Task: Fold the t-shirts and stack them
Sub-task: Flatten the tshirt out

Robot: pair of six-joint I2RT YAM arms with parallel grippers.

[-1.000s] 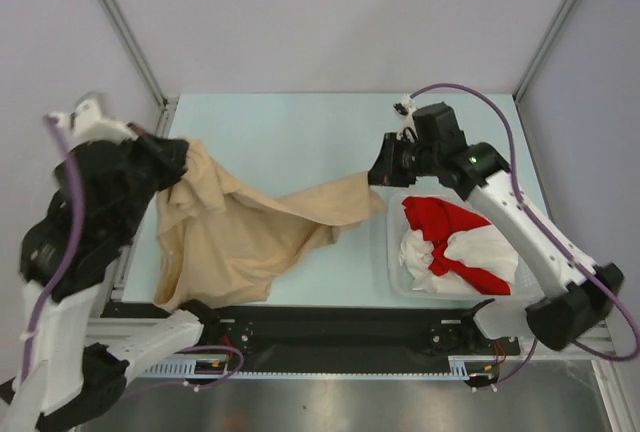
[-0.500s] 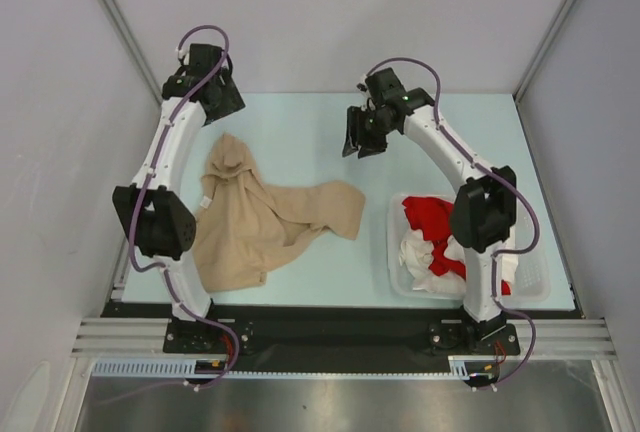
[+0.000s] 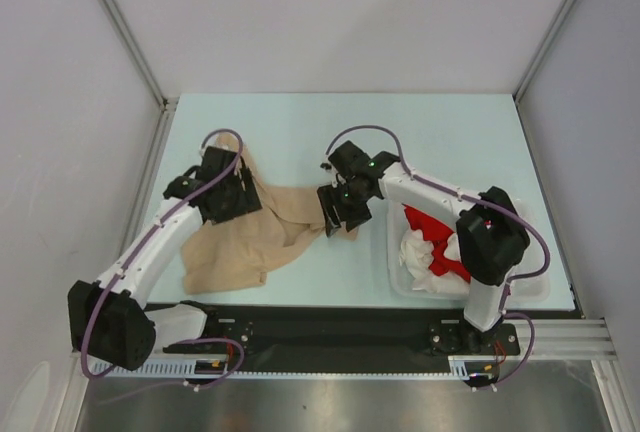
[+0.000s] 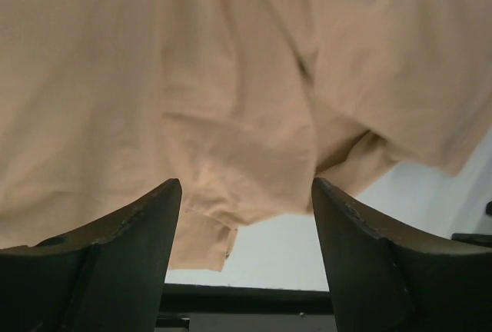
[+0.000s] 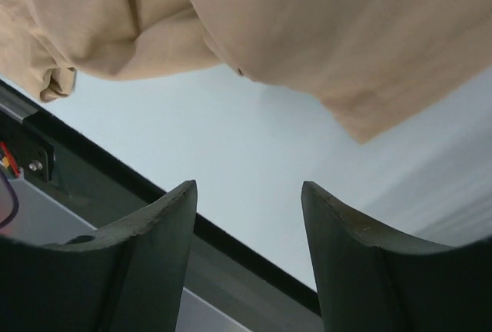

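Both arms have come back from the far half of the counter point(image 3: 300, 127) in the last half second and now sit low over the beige t-shirt point(image 3: 250, 242), which has drawn in a little at its right end. We see this shirt lying crumpled and unfolded on the left-centre of the counter. Its bulk lies toward the near left, and a narrower stretch of cloth reaches right. Wrinkles and overlapping layers run across it in the left wrist view.

We find the left claw point(image 3: 225, 194) over the middle of the beige t-shirt. From its own camera its fingers stand wide apart, with only cloth and a strip of bare counter beyond them and nothing gripped. The right claw point(image 3: 337, 214) is at the shirt's right tip. Its fingers too are spread wide and hold nothing, with pale counter showing through the gap and the shirt's hem just beyond. Whether either claw touches the cloth we cannot tell.

Right of the beige t-shirt and apart from it, a white lattice basket point(image 3: 392, 267) stands at the near right of the counter. A red t-shirt point(image 3: 428, 224) and a white t-shirt point(image 3: 420, 252) lie bunched inside it, partly hidden by the right arm.
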